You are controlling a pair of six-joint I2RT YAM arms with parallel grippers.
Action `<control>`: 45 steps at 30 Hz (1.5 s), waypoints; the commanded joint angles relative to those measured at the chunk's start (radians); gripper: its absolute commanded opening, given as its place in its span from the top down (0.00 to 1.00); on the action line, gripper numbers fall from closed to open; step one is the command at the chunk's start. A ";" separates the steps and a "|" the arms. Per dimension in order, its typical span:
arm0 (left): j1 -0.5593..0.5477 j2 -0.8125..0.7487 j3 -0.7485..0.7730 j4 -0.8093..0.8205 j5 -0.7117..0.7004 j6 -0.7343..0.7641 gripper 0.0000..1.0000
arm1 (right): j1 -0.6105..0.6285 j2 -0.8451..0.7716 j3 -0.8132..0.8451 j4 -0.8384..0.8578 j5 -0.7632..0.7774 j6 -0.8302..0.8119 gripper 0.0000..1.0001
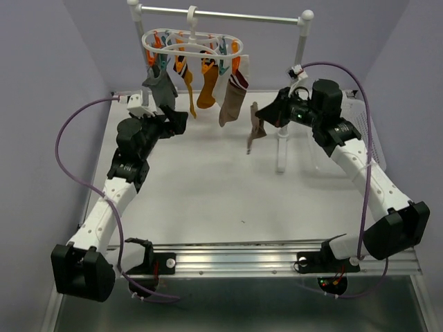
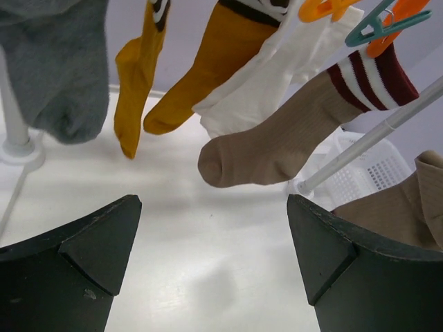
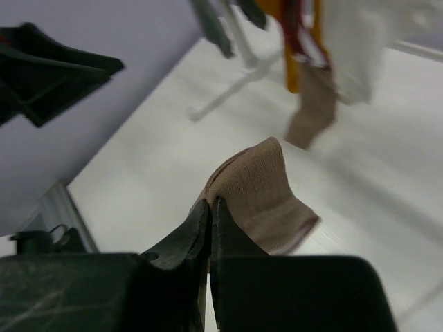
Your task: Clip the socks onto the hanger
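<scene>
Sock (image 1: 257, 135) nipped in the right gripper (image 1: 268, 114), hanger (image 1: 194, 43) up and to its left

The right gripper's fingers (image 3: 201, 225) are pressed together on one end of the tan sock. It dangles lengthwise, top to bottom, clear of the table (image 1: 208, 200). Seen from above, the hanger hangs from the rail (image 1: 228, 15) at the back, higher than the sock and off to its left. The hung socks (image 1: 232, 104) already fill much of it. The left gripper (image 2: 211, 207) is spread wide and holds nothing. It sits just below the hanger's left end, nearer to the hanger than the right gripper is. I judge that the sock is next to be let go onto the table, not taken to a clip (image 2: 381, 28), and I cannot tell which clips are free.
</scene>
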 commanded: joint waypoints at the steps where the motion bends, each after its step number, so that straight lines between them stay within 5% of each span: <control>1: 0.003 -0.166 -0.075 -0.055 -0.123 -0.072 0.01 | 0.092 0.036 0.050 0.293 -0.292 0.094 0.99; 4: 0.003 -0.258 -0.101 -0.121 -0.190 -0.095 0.01 | 0.134 0.085 0.051 0.384 -0.325 0.140 0.99; 9: 0.003 -0.373 -0.164 -0.158 -0.232 -0.121 0.01 | 0.134 0.059 -0.033 0.304 -0.165 0.102 0.99; 15: 0.003 -0.412 -0.175 -0.189 -0.215 -0.140 0.01 | 0.134 -0.015 -0.064 -0.004 0.149 -0.061 0.91; 18: 0.002 -0.423 -0.178 -0.210 -0.218 -0.138 0.01 | 0.134 0.016 -0.061 -0.044 0.106 -0.092 0.91; 21: 0.003 -0.452 -0.186 -0.239 -0.247 -0.141 0.01 | 0.155 0.144 -0.114 0.112 -0.118 -0.015 0.93; 24: 0.003 -0.473 -0.184 -0.264 -0.266 -0.146 0.01 | 0.234 0.264 -0.101 0.154 -0.119 -0.001 0.92; 29: 0.002 -0.513 -0.171 -0.324 -0.281 -0.152 0.01 | 0.357 0.570 0.141 0.082 -0.046 -0.049 0.65; 32: 0.002 -0.547 -0.158 -0.391 -0.304 -0.151 0.01 | 0.396 0.619 0.227 0.033 -0.049 -0.066 0.52; 36: 0.002 -0.570 -0.157 -0.410 -0.307 -0.141 0.01 | 0.405 0.538 0.174 0.042 0.008 -0.064 0.18; 37: 0.002 -0.562 -0.160 -0.400 -0.298 -0.140 0.01 | 0.405 0.516 0.153 0.045 0.029 -0.062 0.00; 45: -0.001 -0.427 -0.184 -0.344 -0.116 -0.144 0.01 | 0.395 0.272 -0.149 0.068 0.285 0.026 0.00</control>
